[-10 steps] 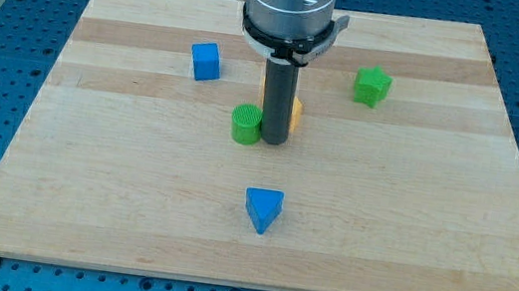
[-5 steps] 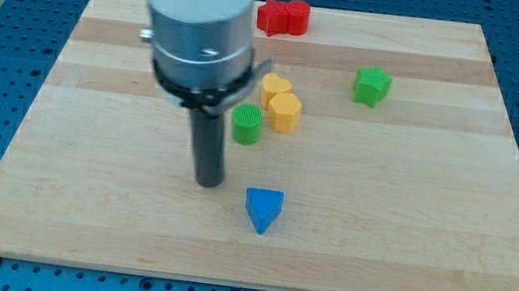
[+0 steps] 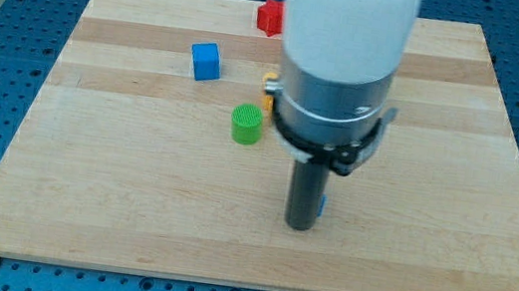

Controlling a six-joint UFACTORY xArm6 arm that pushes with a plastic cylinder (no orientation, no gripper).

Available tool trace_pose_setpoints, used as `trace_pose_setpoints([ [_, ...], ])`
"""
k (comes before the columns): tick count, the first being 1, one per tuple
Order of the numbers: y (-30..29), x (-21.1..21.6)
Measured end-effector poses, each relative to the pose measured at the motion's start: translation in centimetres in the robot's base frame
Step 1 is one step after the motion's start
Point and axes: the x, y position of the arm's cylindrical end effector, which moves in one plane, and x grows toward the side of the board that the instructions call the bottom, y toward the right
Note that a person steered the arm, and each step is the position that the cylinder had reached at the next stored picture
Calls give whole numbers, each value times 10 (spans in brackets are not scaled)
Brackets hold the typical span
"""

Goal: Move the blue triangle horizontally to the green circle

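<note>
I carry no pincer, so there is nothing to call open, closed or gripping: I end in a plain dark rod, and my tip [image 3: 300, 226] rests on the wooden board [image 3: 82, 193] toward the view's bottom. The blue triangle [image 3: 321, 206] is almost wholly hidden behind my rod; only a sliver of blue peeks out at the rod's right edge, just above my tip. It seems to touch the rod, though I cannot tell for sure. The green circle [image 3: 247, 124] stands up and to the left of my tip, well apart. Further up and left sits the blue cube [image 3: 205, 60], and a red block [image 3: 270, 16] lies near the board's top. A scrap of yellow block [image 3: 269, 86] shows beside my arm's body.

The risk I judge greatest is working blind: with the triangle behind my rod, a push may catch a slanted face off-centre, so the piece spins or slips past my tip. A sweep leftward could also knock the green circle from its place.

I can read no brand, label or writing anywhere.
</note>
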Motion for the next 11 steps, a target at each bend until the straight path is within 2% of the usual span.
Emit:
trace_pose_setpoints([
  [2, -10, -27],
  [4, -30, -29],
  [8, 30, -64],
  [11, 35, -95],
])
